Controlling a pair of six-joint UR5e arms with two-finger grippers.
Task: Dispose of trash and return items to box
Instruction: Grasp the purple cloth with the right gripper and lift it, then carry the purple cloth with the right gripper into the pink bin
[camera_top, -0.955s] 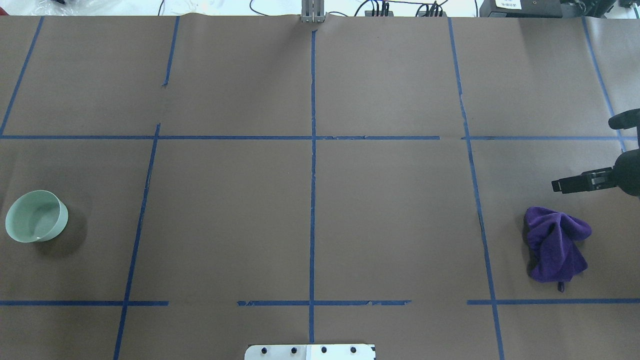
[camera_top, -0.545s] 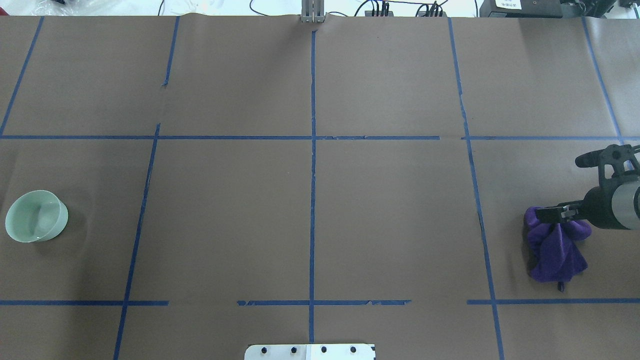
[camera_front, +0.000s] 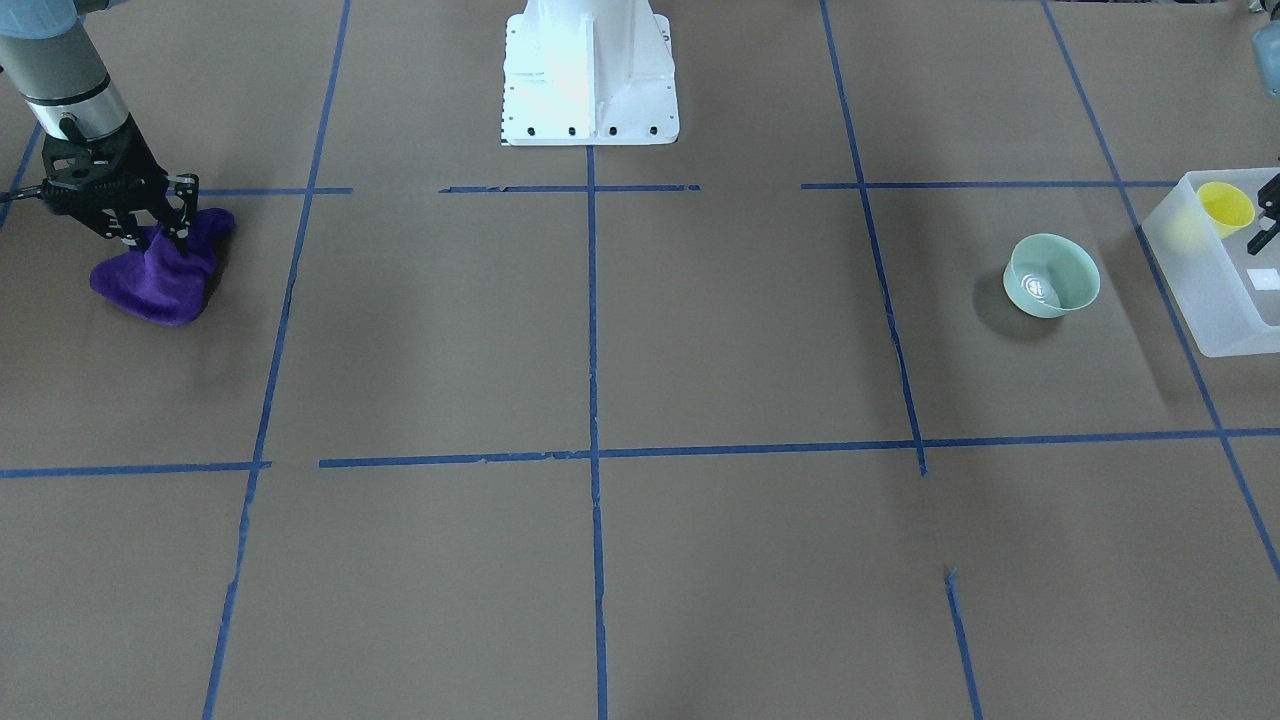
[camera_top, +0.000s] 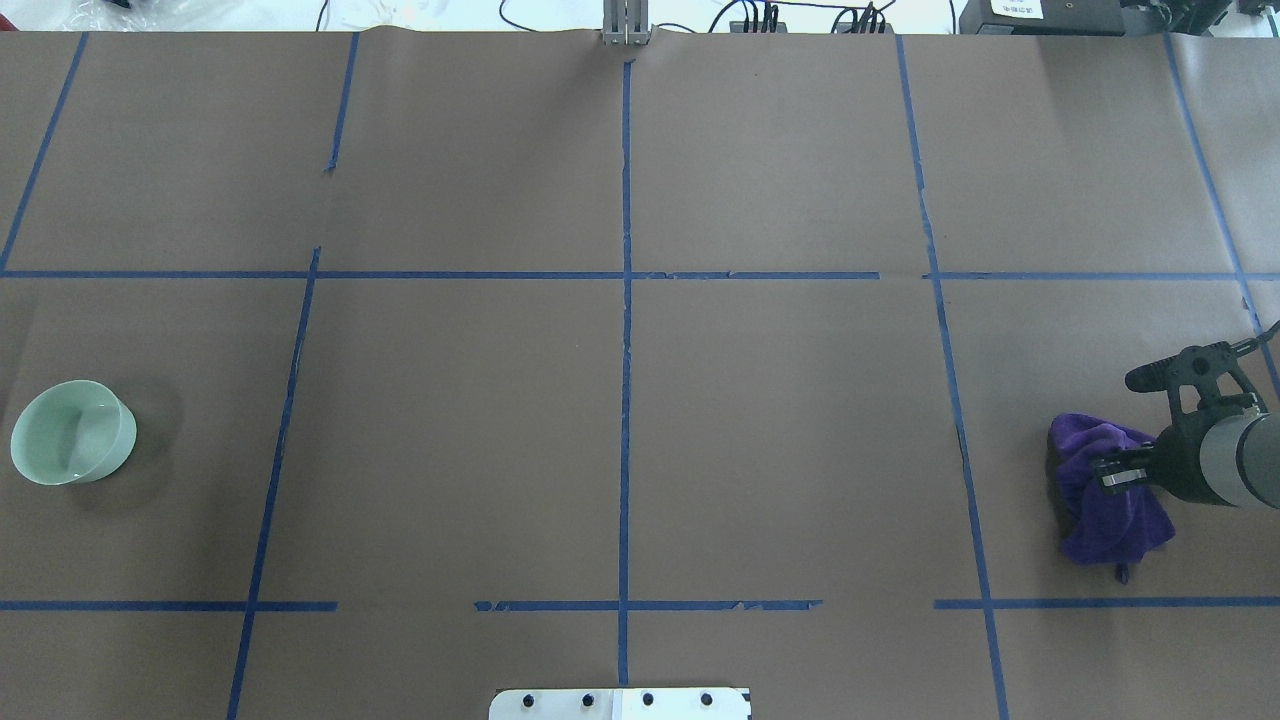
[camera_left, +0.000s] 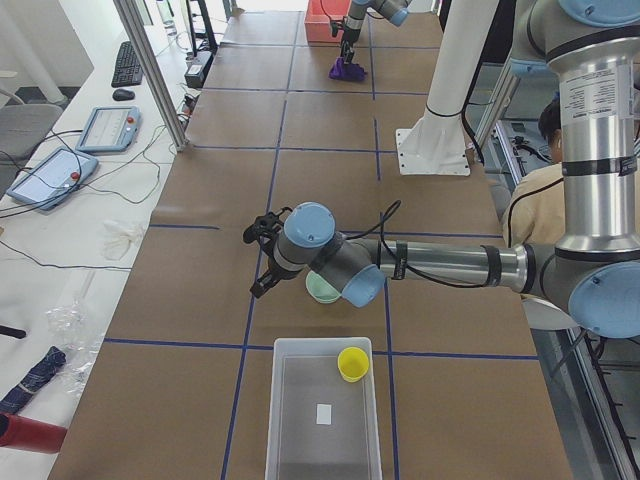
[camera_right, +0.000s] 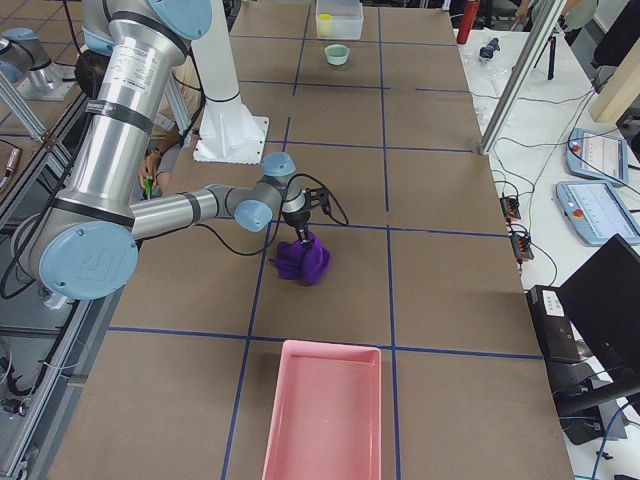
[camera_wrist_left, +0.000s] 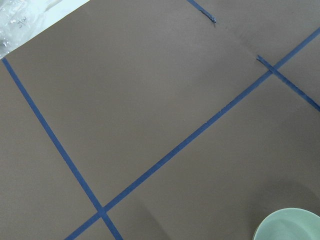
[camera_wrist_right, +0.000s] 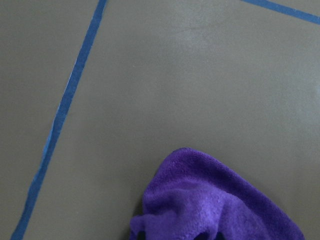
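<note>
Pink bin (camera_right: 322, 420): nearest, at the table's (camera_top: 780, 420) right end, standing on the brown paper.
Purple cloth (camera_front: 150, 290): just beyond the pink bin, a crumpled heap on the table beside a blue tape line.
Right gripper (camera_front: 158, 240): points down onto the top of the purple cloth. Its jaws are spread, with a fold of fabric showing between the fingers; they are not closed on it.
Robot base (camera_front: 590, 70): white pedestal at mid-table, along the robot's edge.
Bowl (camera_front: 1050, 275): mint-green, upright on the table well past the middle, near the box but apart from it.
Left gripper (camera_left: 255, 262): hovers in the air around the bowl and the box. Its jaws stand apart and hold nothing.
Box (camera_front: 1195, 280): frosted whitish bin at the far left end, a small white label (camera_front: 1263, 279) on its floor.
Cup (camera_front: 1226, 207): yellow, upright inside the box, in the corner on the robot's side nearest the bowl.
</note>
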